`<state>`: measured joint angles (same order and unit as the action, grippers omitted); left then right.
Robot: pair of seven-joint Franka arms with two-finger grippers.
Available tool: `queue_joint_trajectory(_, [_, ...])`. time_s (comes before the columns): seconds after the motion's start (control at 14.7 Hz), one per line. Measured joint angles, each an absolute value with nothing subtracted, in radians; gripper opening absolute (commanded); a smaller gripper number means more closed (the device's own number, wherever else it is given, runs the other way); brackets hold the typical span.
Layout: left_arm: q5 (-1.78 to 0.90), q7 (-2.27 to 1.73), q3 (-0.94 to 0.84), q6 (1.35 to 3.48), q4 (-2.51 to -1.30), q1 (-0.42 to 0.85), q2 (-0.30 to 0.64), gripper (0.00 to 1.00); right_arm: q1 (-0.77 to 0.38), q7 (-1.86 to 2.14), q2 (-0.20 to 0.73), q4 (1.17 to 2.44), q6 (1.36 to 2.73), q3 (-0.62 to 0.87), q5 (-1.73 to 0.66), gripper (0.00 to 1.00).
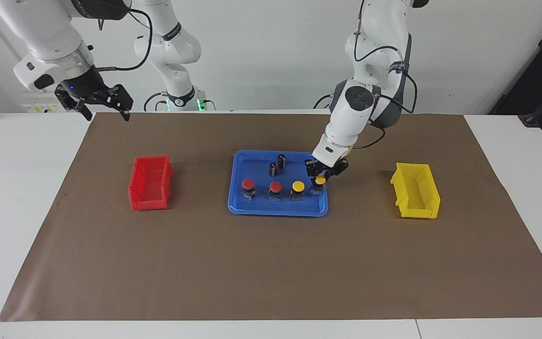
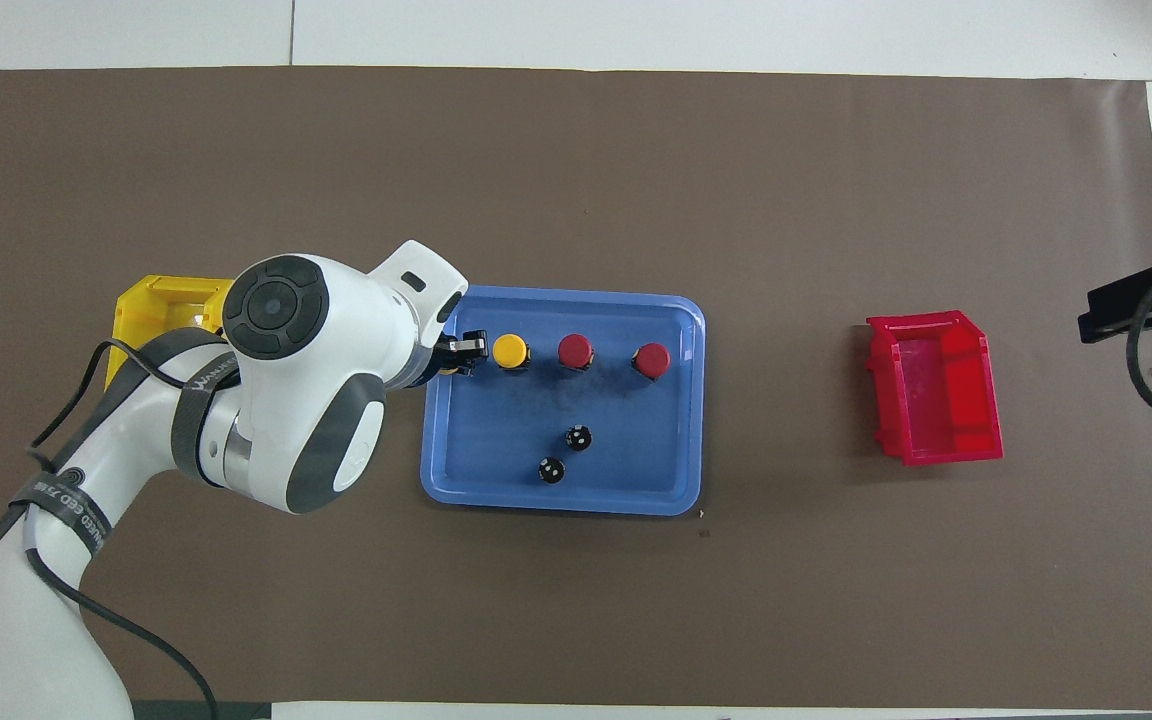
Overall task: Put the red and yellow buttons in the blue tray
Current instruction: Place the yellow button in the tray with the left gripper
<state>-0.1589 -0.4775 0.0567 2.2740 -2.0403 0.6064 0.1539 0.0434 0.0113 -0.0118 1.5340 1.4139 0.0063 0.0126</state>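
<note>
The blue tray [image 1: 252,209] lies mid-table; it also shows in the overhead view [image 2: 576,505]. In it stand two red buttons [image 1: 248,184] [image 1: 275,187] and one yellow button [image 1: 298,187] in a row. My left gripper [image 1: 320,178] is low over the tray's end toward the left arm, shut on the second yellow button [image 1: 320,180], whose base is at the tray floor. In the overhead view the arm hides that button; the gripper [image 2: 456,355] shows beside the free yellow button [image 2: 510,350]. My right gripper [image 1: 104,106] waits open, raised over the table's edge near its base.
Two dark capless cylinders [image 1: 282,160] [image 1: 273,169] stand in the tray, nearer to the robots than the buttons. A red bin [image 1: 150,182] stands toward the right arm's end, a yellow bin [image 1: 416,190] toward the left arm's end. Brown mat covers the table.
</note>
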Motion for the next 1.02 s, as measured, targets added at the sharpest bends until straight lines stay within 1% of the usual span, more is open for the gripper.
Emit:
queue_joint_trajectory(0.14, [-0.159, -0.487, 0.057, 2.286, -2.040, 0.608, 0.166, 0.05, 0.043, 0.011, -0.012, 1.537, 1.414, 0.007, 0.013, 1.00])
queue_joint_trajectory(0.2, [-0.159, -0.491, 0.057, 2.291, -2.041, 0.610, 0.172, 0.16, 0.043, 0.012, -0.012, 1.539, 1.414, 0.007, 0.013, 1.00])
queue_joint_trajectory(0.27, [-0.159, -0.496, 0.057, 2.297, -2.041, 0.612, 0.177, 0.34, 0.043, 0.013, -0.012, 1.540, 1.414, 0.007, 0.013, 1.00])
queue_joint_trajectory(0.34, [-0.159, -0.499, 0.057, 2.303, -2.041, 0.615, 0.182, 0.57, 0.043, 0.014, -0.012, 1.540, 1.414, 0.007, 0.013, 1.00])
queue_joint_trajectory(0.41, [-0.159, -0.502, 0.057, 2.305, -2.041, 0.617, 0.185, 0.69, 0.043, 0.014, -0.012, 1.540, 1.414, 0.007, 0.013, 1.00])
queue_joint_trajectory(0.54, [-0.159, -0.505, 0.057, 2.306, -2.040, 0.620, 0.186, 0.77, 0.043, 0.014, -0.012, 1.540, 1.415, 0.007, 0.013, 1.00])
queue_joint_trajectory(0.82, [-0.159, -0.507, 0.065, 2.302, -2.037, 0.620, 0.186, 0.80, 0.046, 0.014, -0.012, 1.540, 1.415, 0.006, 0.013, 1.00])
queue_joint_trajectory(0.95, [-0.159, -0.507, 0.071, 2.269, -2.018, 0.619, 0.185, 0.89, 0.046, 0.014, -0.012, 1.540, 1.416, 0.006, 0.013, 1.00])
queue_joint_trajectory(1.02, [-0.159, -0.507, 0.074, 2.219, -1.992, 0.619, 0.184, 1.00, 0.046, 0.014, -0.012, 1.540, 1.416, 0.006, 0.013, 1.00])
